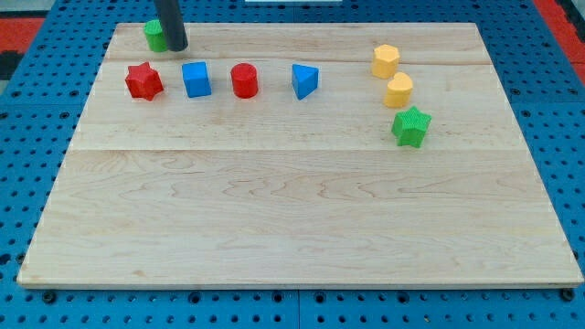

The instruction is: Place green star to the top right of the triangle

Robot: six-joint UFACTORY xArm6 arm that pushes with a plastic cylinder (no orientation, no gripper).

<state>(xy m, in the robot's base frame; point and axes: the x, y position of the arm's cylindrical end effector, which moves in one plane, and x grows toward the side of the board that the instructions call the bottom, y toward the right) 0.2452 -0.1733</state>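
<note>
Green star (411, 126) lies far right of my tip (176, 47).

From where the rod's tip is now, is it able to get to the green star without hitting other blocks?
Probably yes. My tip sits at the view's top left beside a green block; the green star lies far right. Passing below the row ending at the blue triangle looks free.
</note>
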